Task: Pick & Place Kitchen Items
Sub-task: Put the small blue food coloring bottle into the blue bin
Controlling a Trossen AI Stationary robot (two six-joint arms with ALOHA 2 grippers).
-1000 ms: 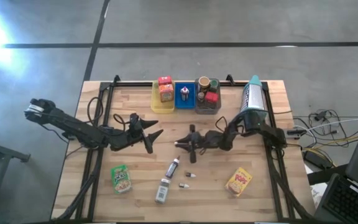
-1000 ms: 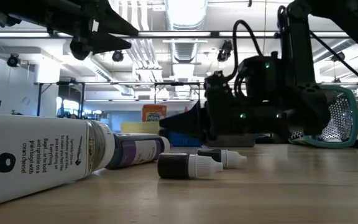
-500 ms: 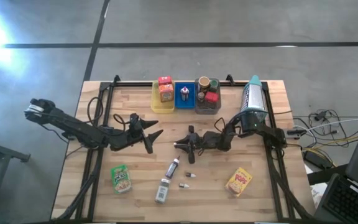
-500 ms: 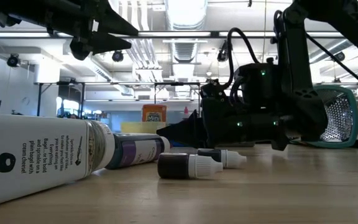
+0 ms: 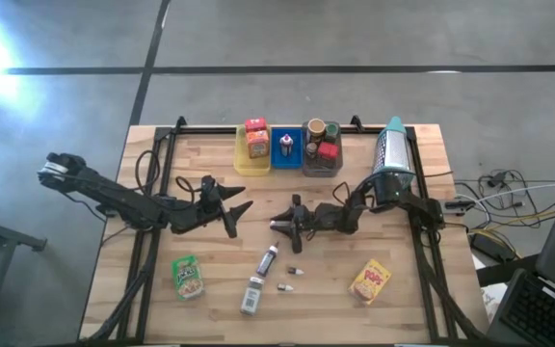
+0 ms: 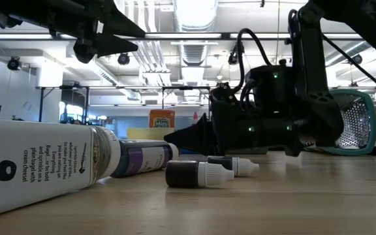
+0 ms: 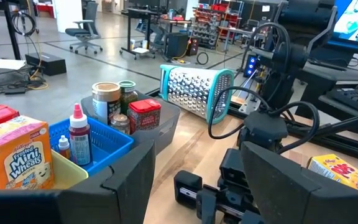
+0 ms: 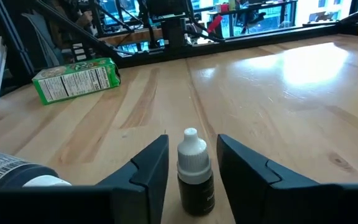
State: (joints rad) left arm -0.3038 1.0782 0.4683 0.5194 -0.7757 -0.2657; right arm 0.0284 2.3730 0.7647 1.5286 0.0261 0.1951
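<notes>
A: Where is the right gripper (image 5: pixel 287 226)?

B: Low over the middle of the desk (image 5: pixel 412 308), reaching toward the left arm's side. In the right wrist view a tiny vial (image 8: pixel 194 174) with a dark body and white cap stands upright on the wood between its two dark fingers (image 8: pixel 143 171).

A: Are the jaws pinching it?

B: No. They stand a little spread, with a sliver of gap on each side of the vial, so it sits between them but apart from both.

A: And the left gripper (image 5: pixel 240 214)?

B: It hangs above the desk just left of centre, jaws spread, holding nothing.

A: What else lies nearby?

B: In front of the right gripper two more vials (image 6: pixel 198 174) lie on their sides, next to a slim dark bottle (image 5: pixel 268 258) and a larger bottle with a white label (image 5: pixel 251 295). A green box (image 5: pixel 188 276) lies toward the left front, a yellow box (image 5: pixel 370 280) toward the right front. At the far edge sit a yellow tray (image 5: pixel 240 154) with snack boxes, a blue tray (image 5: pixel 285 154) and a grey tray (image 5: pixel 322 168) with jars; a grater (image 5: pixel 391 150) lies to their right.
</notes>
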